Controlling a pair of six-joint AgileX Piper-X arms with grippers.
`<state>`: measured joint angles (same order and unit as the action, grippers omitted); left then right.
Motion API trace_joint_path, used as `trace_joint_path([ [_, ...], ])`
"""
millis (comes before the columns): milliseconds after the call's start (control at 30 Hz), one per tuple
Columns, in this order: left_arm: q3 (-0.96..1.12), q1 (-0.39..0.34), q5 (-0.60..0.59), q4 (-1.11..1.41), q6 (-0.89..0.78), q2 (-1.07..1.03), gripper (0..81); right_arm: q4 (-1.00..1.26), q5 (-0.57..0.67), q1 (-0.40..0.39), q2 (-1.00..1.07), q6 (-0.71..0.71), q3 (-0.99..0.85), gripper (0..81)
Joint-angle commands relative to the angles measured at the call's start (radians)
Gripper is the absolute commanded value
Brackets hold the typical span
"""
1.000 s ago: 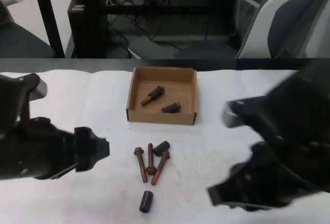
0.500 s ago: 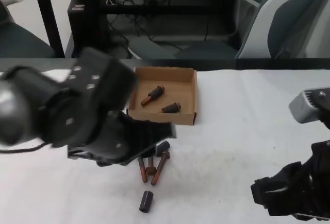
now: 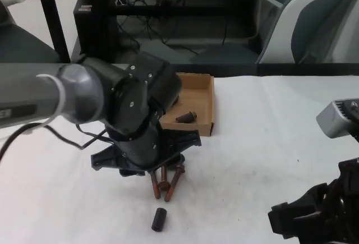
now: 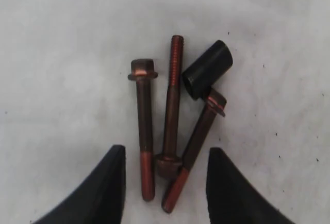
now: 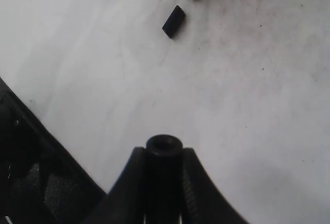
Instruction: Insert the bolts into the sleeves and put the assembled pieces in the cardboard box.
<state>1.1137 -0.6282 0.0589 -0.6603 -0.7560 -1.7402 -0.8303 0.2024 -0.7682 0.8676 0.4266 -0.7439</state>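
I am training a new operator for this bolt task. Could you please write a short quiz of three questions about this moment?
1. How many loose copper-red metal bolts lie under the left claw?
2. True or false: the left claw is shut on one bolt.
3. The right claw holds: A) a bolt; B) a short black cylindrical sleeve; C) nothing.

Key: 1. Three. 2. False, it is open. 3. B.
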Motion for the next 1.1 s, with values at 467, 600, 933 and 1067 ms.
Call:
trace_joint_path([
  [467, 0.020, 0.061, 0.023, 0.003, -0.008, -0.087, 49.1, -0.003, 0.051, 0.006, -0.009, -0.029, -0.003, 0.4],
  [600, 0.020, 0.074, 0.022, 0.012, -0.008, -0.087, 49.1, -0.003, 0.051, 0.006, -0.009, -0.029, -0.003, 0.4],
  [933, 0.020, 0.071, 0.018, 0.012, -0.008, -0.089, 49.1, -0.003, 0.051, 0.006, -0.009, -0.029, -0.003, 0.4],
  [1067, 0.020, 0.071, 0.015, 0.012, -0.036, -0.089, 49.1, -0.003, 0.051, 0.006, -0.009, -0.029, -0.003, 0.4],
])
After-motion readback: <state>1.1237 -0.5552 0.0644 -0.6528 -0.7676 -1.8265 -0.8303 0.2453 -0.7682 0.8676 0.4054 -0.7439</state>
